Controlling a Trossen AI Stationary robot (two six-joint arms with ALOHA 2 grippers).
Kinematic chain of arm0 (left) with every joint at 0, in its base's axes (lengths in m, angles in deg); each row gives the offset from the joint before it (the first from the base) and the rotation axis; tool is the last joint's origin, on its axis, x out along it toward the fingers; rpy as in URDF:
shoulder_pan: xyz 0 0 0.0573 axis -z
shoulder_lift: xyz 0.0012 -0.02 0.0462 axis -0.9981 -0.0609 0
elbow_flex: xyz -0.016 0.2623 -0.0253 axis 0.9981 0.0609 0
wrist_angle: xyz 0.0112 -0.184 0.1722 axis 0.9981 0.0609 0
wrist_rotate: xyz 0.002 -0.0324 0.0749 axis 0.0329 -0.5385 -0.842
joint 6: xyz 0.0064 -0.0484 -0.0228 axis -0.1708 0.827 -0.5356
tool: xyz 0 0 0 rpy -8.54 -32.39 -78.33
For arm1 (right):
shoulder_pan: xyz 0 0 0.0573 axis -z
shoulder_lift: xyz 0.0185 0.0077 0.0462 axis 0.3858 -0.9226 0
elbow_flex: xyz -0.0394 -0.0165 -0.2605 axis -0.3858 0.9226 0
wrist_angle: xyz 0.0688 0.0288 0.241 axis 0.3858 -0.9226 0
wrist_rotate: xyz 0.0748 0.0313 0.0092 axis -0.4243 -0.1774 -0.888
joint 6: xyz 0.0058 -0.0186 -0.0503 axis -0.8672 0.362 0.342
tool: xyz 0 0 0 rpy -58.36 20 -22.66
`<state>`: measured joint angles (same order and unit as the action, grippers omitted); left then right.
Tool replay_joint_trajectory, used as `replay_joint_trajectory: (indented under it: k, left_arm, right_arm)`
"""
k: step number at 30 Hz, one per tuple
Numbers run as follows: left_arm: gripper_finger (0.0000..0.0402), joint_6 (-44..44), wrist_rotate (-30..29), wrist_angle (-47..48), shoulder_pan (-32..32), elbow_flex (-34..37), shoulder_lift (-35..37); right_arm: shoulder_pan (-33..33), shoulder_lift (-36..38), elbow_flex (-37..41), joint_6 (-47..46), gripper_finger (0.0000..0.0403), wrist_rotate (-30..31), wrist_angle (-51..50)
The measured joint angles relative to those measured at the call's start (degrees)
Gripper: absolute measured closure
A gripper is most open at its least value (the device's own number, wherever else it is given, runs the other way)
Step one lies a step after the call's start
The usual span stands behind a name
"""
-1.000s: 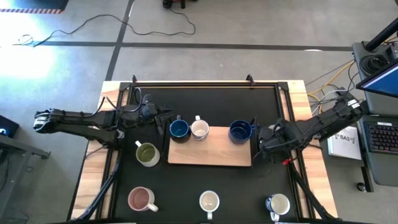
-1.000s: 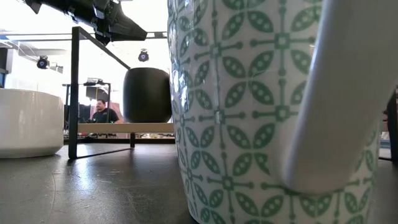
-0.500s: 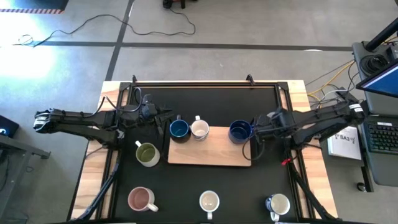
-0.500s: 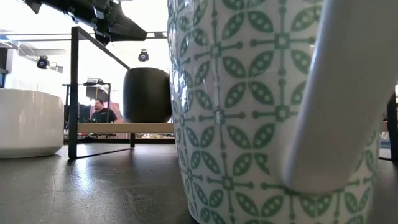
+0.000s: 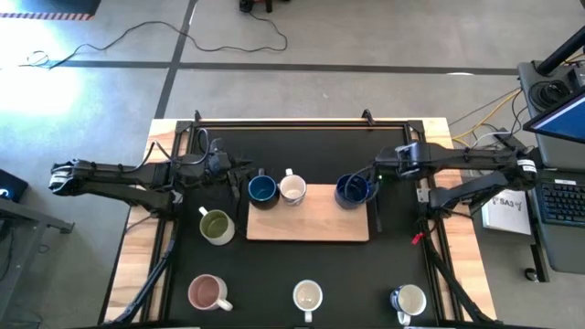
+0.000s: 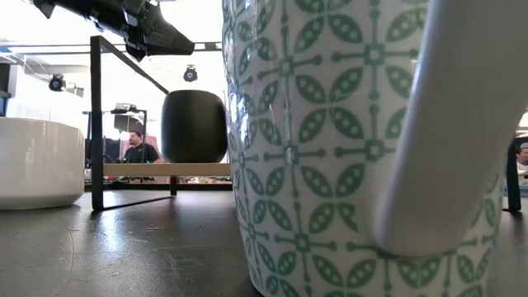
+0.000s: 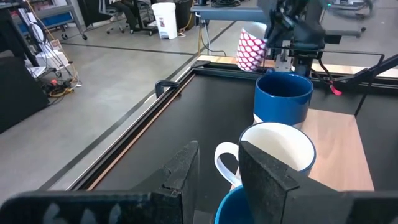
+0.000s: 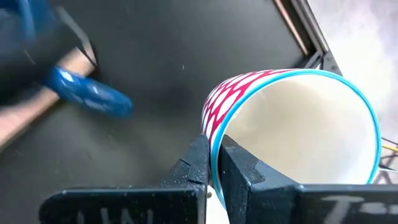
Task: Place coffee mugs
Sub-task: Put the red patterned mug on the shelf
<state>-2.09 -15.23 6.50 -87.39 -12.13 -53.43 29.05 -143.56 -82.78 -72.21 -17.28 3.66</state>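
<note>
Room stays free on the wooden board (image 5: 311,222) between white mug (image 5: 292,188) and blue mug (image 5: 351,190). I see my right gripper (image 8: 213,163) pinching a pink-patterned mug (image 8: 292,134) past that blue mug; left gripper (image 7: 217,168) spread beside the board's other end. Readable writing: "SA3" on a white box.

The right arm now reaches straight across the table's right edge, no longer folded at the near right corner of the wooden board (image 5: 308,217). Its right gripper (image 5: 382,173) sits just beside the far-right blue mug (image 5: 351,190), farther from the near edge than a second ago. Its fingers (image 8: 200,163) pinch the rim of a red-and-white patterned mug (image 8: 292,134), which has travelled along with it.
</note>
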Motion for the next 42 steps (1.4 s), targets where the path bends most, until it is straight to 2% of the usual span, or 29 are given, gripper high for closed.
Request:
replay_joint_trajectory:
  k: [6,12,17,21,26,33,42]
  left_arm:
    - [0.0306,0.0,0.0,0.8,0.0,0.0,0.0]
    - [0.0306,0.0,0.0,0.8,0.0,0.0,0.0]
    - [0.0306,0.0,0.0,0.8,0.0,0.0,0.0]
    - [0.0306,0.2,0.0,0.8,0.0,0.0,0.0]
    - [0.0306,0.2,0.0,0.8,0.0,0.0,0.0]
    - [0.0306,0.6,0.1,0.8,0.0,0.0,0.0]
    - [0.0306,0.5,0.2,0.9,0.0,0.0,0.0]
  right_arm:
    - [3.3,0.0,-7.7,6.3,0.0390,1.1,3.3]
    - [8.0,-1.7,-13.1,15.3,0.0390,0.9,12.8]
    - [10.1,-6.4,-16.9,22.9,0.0390,-2.2,18.5]
    - [10.2,-12.0,-19.2,28.5,0.0390,-5.4,19.2]
    - [10.2,-18.7,-22.3,33.4,0.0390,-6.4,19.2]
    - [9.8,-25.1,-26.9,40.0,0.0390,-18.2,19.2]
    - [6.5,-28.6,-29.5,44.9,0.0390,-24.3,18.9]
